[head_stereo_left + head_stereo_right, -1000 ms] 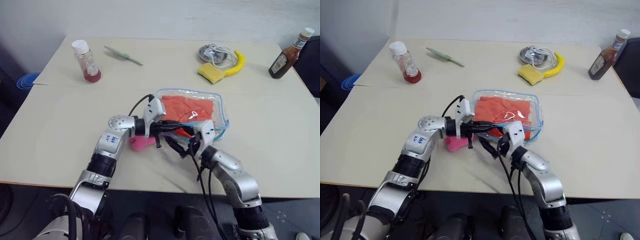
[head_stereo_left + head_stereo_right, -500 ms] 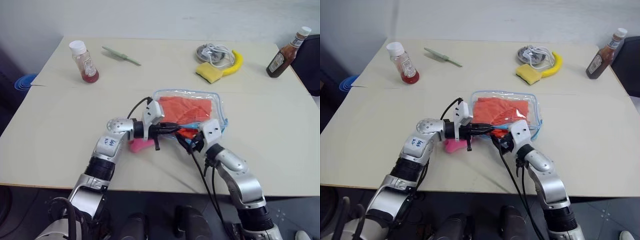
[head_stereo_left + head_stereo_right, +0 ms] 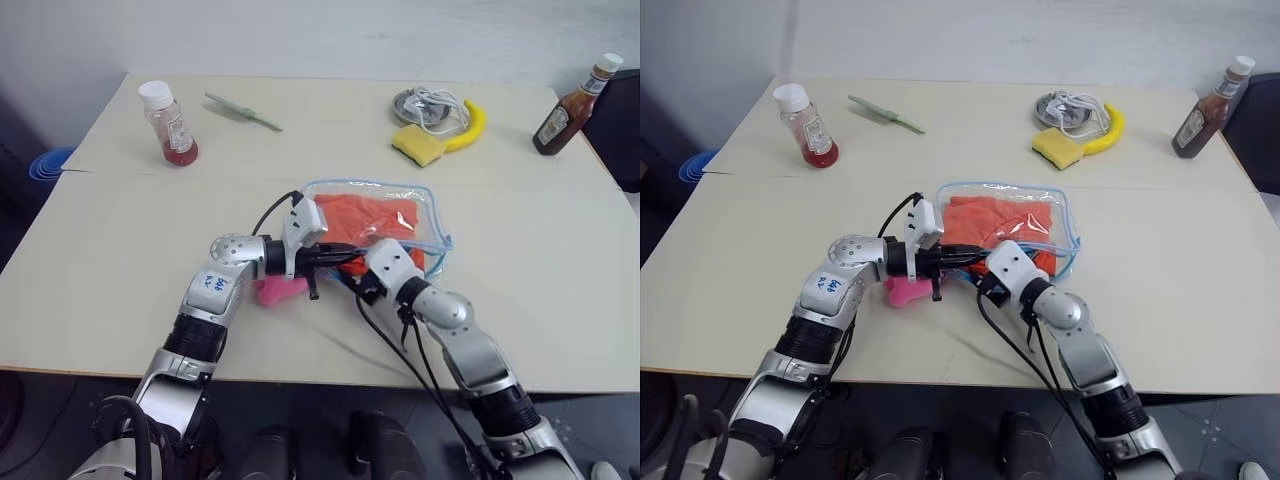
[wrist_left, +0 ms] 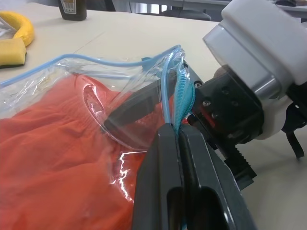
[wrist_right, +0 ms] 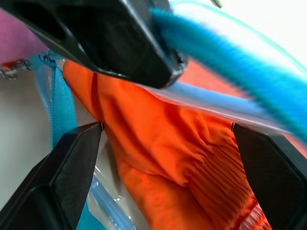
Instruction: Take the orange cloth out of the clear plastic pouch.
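Inside clear plastic pouch (image 3: 425, 205), orange cloth (image 3: 375, 215) half-hidden

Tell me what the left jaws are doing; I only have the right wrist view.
Observer: The left gripper is shut on the blue zipper edge of the clear plastic pouch, holding its mouth up.
Operator: Report where the pouch sits.
Observer: Mid-table, with a pink lump under the left wrist.
Operator: Say where my right jaws are.
Observer: The right gripper is open at the pouch mouth, a finger already under the plastic, the orange cloth between its jaws, not yet gripped.
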You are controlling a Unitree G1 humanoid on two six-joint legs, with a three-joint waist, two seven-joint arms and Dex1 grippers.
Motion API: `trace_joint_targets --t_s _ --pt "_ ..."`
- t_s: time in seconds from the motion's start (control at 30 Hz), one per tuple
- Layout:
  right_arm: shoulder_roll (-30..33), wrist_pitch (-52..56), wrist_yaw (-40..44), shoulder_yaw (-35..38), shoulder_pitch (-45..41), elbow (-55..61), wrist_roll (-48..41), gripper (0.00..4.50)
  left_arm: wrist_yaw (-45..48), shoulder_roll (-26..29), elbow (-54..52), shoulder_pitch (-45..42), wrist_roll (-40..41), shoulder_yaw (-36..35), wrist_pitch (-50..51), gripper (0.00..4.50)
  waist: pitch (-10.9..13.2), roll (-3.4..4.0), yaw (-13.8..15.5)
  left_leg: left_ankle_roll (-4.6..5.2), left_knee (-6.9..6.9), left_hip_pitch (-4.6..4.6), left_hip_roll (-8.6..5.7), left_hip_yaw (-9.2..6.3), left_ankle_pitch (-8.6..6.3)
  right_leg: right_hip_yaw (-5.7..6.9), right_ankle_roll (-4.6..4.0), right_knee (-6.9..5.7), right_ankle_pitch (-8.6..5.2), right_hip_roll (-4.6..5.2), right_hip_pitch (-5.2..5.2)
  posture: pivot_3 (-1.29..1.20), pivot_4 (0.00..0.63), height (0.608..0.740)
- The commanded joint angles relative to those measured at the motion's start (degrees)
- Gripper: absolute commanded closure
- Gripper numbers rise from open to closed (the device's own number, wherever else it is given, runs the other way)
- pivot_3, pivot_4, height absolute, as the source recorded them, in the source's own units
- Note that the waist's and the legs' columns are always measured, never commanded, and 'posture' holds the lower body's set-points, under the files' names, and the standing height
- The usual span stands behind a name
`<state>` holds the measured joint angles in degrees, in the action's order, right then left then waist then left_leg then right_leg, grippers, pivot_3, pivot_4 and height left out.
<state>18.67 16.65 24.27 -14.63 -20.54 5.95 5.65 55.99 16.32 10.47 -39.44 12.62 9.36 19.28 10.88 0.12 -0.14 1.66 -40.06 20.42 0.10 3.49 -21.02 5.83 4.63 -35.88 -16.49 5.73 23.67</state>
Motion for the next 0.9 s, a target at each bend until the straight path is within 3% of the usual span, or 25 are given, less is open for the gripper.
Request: trace_joint_targets --t_s 0.03,0.3,0.4,0.8,0.9 --pt "0.09 2.15 0.01 -0.23 -1.47 -1.94 1.46 0.00 0.08 -0.12 -1.32 -1.25 1.29 -0.62 -0.59 4.48 0.00 0.00 -0.02 0.00 0.00 0.00 0.00 0.00 0.00 0.00 0.00 0.00 0.00 0.00 0.00 0.00 0.150 0.740" --pt "0.66 8.14 3.61 -0.85 -4.32 -6.40 0.49 0.00 0.33 0.21 -1.22 -1.25 1.31 -0.61 -0.46 4.48 0.00 0.00 -0.01 0.00 -0.01 -0.01 0.00 -0.01 0.00 0.01 0.00 0.00 0.00 0.02 -0.02 0.00 0.150 0.740" --pt "-0.67 10.56 3.60 0.68 -5.75 -9.96 -1.22 0.62 0.26 0.09 -0.86 -1.33 1.23 -0.56 -0.64 4.50 -0.01 0.00 -0.02 0.00 -0.01 -0.07 0.00 -0.01 0.00 0.01 0.00 -0.01 0.00 0.02 -0.08 0.00 0.150 0.740" --pt "5.82 16.04 12.80 4.26 -6.98 -8.20 -7.42 4.48 -2.00 0.12 -0.66 -0.26 1.62 -1.81 -0.75 4.50 -0.03 -0.01 0.16 0.01 -0.01 -0.10 -0.05 -0.10 0.00 0.06 0.00 0.03 0.00 0.13 -0.18 0.00 0.150 0.740" --pt "6.76 12.61 18.14 7.08 -6.24 -6.39 -12.73 4.48 -3.35 -0.40 -0.71 -0.08 2.46 -2.70 0.06 4.50 -0.02 -0.01 0.14 0.01 -0.01 -0.10 -0.05 -0.10 0.00 0.07 0.00 0.03 0.00 0.12 -0.18 0.00 0.150 0.740"
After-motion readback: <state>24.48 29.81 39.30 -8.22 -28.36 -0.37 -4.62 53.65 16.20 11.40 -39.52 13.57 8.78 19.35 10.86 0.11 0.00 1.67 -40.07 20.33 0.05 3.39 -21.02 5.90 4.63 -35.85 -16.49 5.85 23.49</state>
